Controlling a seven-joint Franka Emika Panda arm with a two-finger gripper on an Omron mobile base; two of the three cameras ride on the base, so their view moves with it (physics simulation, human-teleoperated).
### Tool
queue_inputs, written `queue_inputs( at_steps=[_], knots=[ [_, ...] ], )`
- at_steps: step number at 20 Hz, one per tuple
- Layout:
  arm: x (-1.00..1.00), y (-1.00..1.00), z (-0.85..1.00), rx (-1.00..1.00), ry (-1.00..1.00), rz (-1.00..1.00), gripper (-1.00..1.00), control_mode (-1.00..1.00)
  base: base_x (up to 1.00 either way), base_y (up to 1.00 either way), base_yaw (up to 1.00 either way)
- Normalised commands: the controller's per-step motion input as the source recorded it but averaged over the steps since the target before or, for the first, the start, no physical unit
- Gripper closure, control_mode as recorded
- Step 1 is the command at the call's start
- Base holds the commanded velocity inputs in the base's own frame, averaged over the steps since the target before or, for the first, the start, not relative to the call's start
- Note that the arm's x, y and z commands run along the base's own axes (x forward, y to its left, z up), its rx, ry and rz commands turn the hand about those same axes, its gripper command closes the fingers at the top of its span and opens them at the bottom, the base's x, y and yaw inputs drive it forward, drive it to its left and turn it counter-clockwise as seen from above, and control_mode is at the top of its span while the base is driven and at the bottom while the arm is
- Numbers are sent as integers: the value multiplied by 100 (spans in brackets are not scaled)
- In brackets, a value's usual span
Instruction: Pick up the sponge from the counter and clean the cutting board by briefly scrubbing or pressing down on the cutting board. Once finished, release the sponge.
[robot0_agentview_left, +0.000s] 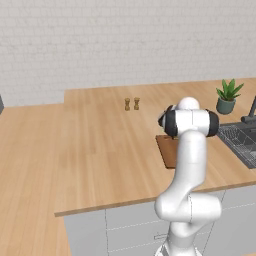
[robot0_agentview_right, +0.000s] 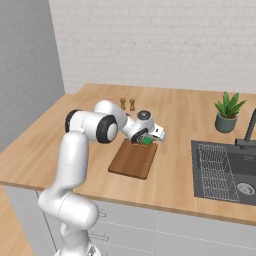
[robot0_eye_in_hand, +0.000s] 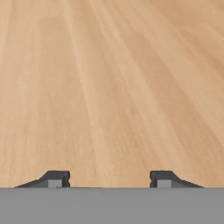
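The sponge lies at the far end of the cutting board, at 12 o'clock of its centre, under the gripper; the 2 fingertips stand spread, a green sliver beside one; the sponge looks light and soft, so I would pinch its 2 long sides gently.

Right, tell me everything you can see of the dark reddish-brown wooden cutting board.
The dark reddish-brown wooden cutting board is a flat rectangle with rounded corners, lying flat on the light wood-grain counter near its front edge, left of the black sink. Its grain looks smooth and evenly stained. The near end is bare. At the far end the small bright green sponge sits at the board's edge beneath the two-finger gripper; whether it presses on the board is unclear. In the left base view the arm hides most of the board.
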Motion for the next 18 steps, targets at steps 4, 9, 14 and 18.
queue_inputs(
  at_steps=[4, 9, 14, 18],
  knots=[
    [0, 0, 0, 0, 0, 6, 100, -100, 0, 0, 0],
    [0, 2, 0, 0, 1, 0, 100, -100, 0, 0, 0],
    [0, 17, 0, 0, 5, -1, 100, -100, 0, 0, 0],
    [0, 26, 0, 0, 6, -2, 100, -100, 0, 0, 0]
  ],
)
